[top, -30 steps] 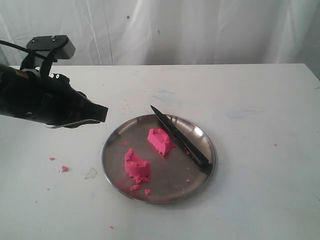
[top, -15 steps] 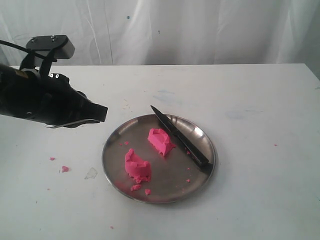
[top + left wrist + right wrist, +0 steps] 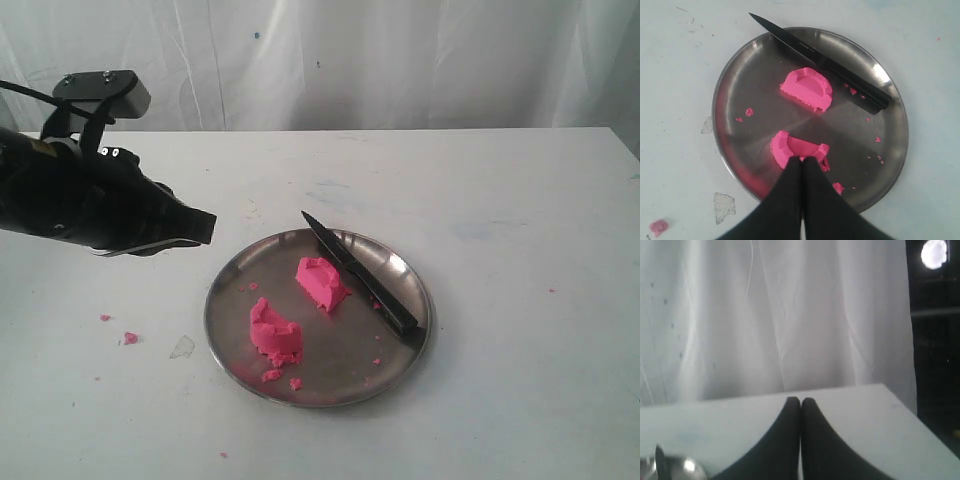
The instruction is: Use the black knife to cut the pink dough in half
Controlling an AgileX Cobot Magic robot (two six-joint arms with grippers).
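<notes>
The pink dough lies in two jagged chunks on the steel plate (image 3: 395,362): one chunk (image 3: 320,282) toward the back, the other (image 3: 273,333) toward the front left. Both chunks (image 3: 807,89) (image 3: 790,148) show in the left wrist view. The black knife (image 3: 360,275) rests across the plate's right side, tip over the back rim, also seen as knife (image 3: 825,62). My left gripper (image 3: 205,226) hovers left of the plate, shut and empty; in its wrist view the gripper (image 3: 801,160) hangs above the nearer chunk. My right gripper (image 3: 800,401) is shut, empty, out of the exterior view.
Tiny pink crumbs (image 3: 128,338) lie on the white table left of the plate, more crumbs (image 3: 283,379) on the plate. A pale flat scrap (image 3: 181,347) lies by the plate's left rim. White curtain (image 3: 400,60) backs the table.
</notes>
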